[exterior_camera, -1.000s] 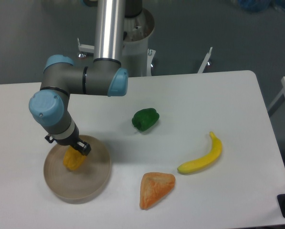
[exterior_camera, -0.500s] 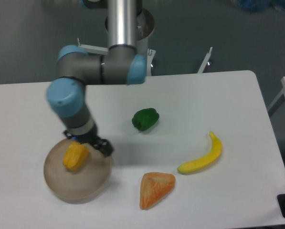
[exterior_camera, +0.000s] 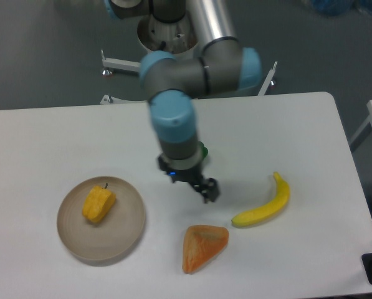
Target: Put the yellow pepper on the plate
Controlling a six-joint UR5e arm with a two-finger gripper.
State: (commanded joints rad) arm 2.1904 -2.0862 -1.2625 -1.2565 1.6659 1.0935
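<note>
The arm is bent at the elbow, with the wrist pointed down. The gripper [exterior_camera: 204, 187] is held well above the table and empty; its jaw opening cannot be made out.

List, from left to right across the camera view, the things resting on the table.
plate with the yellow pepper on it → green pepper → orange wedge → banana
</note>
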